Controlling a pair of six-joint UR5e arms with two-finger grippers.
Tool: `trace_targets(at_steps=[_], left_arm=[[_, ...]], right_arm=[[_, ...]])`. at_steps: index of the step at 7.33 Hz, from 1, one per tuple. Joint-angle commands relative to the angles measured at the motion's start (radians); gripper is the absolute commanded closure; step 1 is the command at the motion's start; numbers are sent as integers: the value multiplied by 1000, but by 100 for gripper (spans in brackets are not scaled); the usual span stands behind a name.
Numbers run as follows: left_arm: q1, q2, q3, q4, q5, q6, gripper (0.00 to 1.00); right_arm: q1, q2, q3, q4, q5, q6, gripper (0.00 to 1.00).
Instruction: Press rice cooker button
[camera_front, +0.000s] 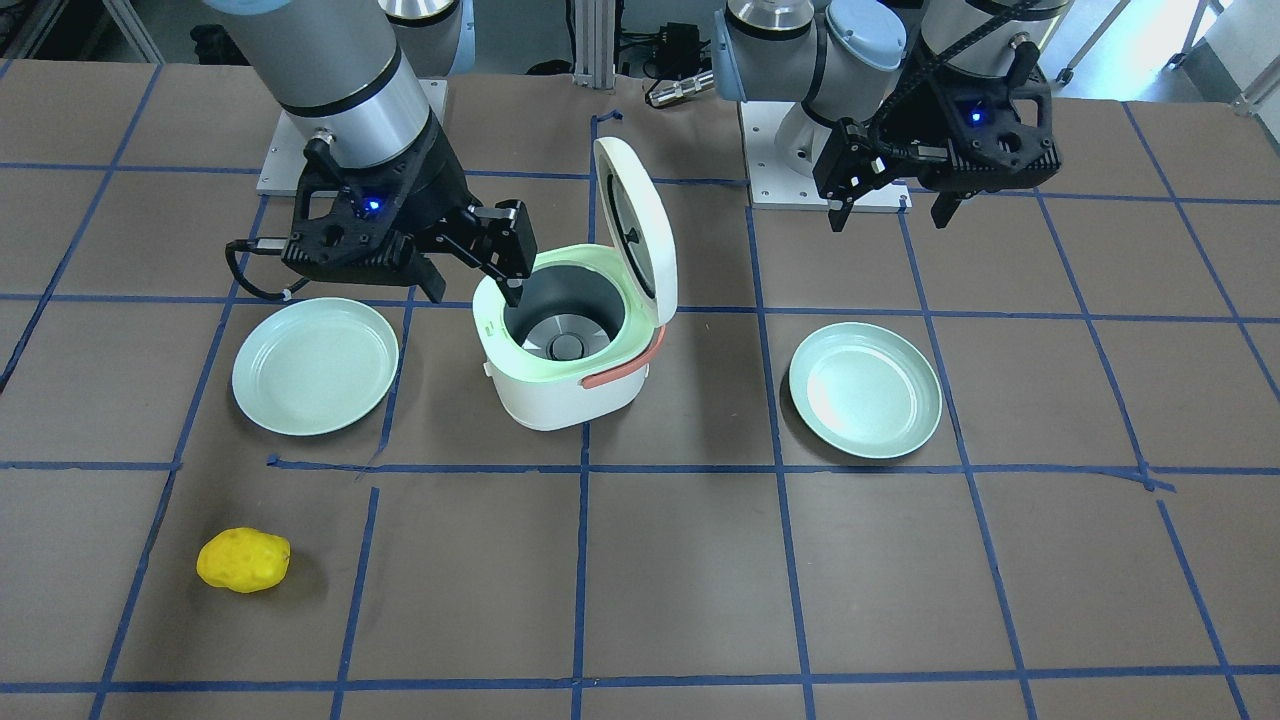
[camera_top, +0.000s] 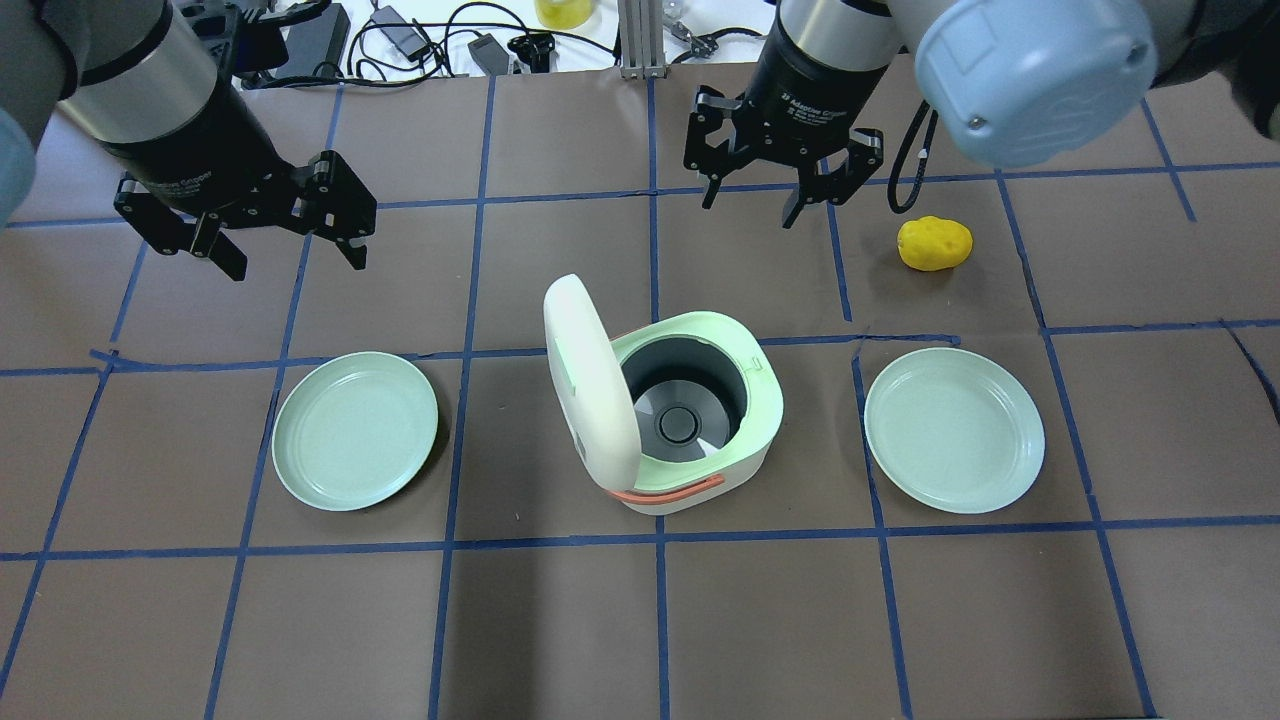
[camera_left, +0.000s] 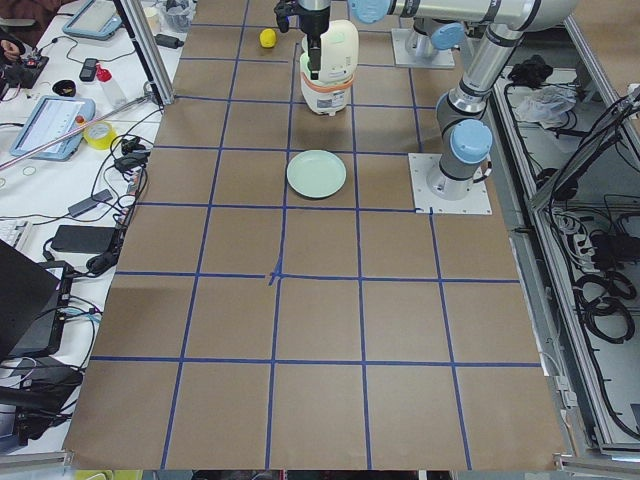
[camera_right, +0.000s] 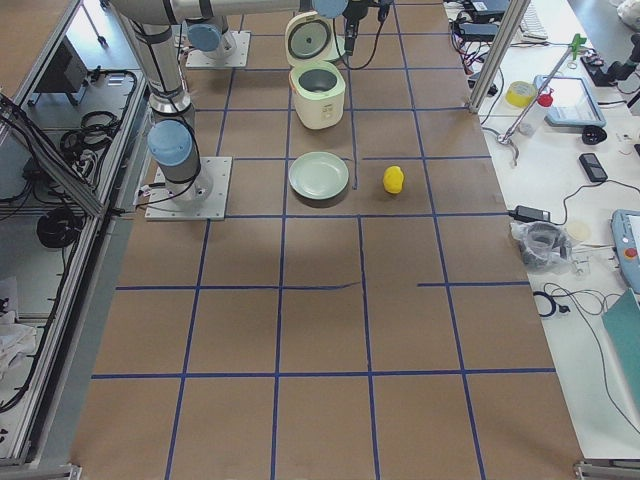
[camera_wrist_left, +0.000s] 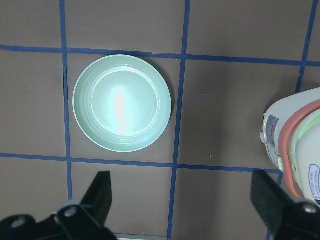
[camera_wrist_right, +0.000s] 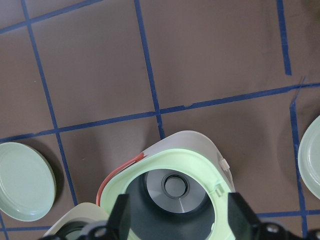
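Since lid stood open on rice cooker, press looked done; right gripper splayed, left gripper splayed too; next: withdraw.

The rice cooker is cut off by the left wrist view's right edge.

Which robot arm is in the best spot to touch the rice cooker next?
The right one. Its open right gripper hangs by the rice cooker's rim, while the left gripper is farther off, near a plate.
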Motion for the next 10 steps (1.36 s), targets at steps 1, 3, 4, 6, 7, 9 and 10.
trace_targets(at_steps=[1, 3, 4, 6, 7, 9, 10], left_arm=[[0, 0, 0, 0, 0, 0, 0], [0, 0, 0, 0, 0, 0, 0], [0, 0, 0, 0, 0, 0, 0], [0, 0, 0, 0, 0, 0, 0], [0, 0, 0, 0, 0, 0, 0], [0, -1, 0, 0, 0, 0, 0], [0, 0, 0, 0, 0, 0, 0]], right_arm=[[-24, -1, -8, 7, -87, -94, 0], [-25, -7, -1, 15, -231, -212, 0], [-28, -12, -1, 75, -250, -263, 0], [-83, -21, -1, 106, -253, -309, 0], [-129, -35, -1, 128, -250, -367, 0], [-162, -44, -1, 133, -248, -372, 0], [-162, -47, -1, 131, -248, -372, 0]])
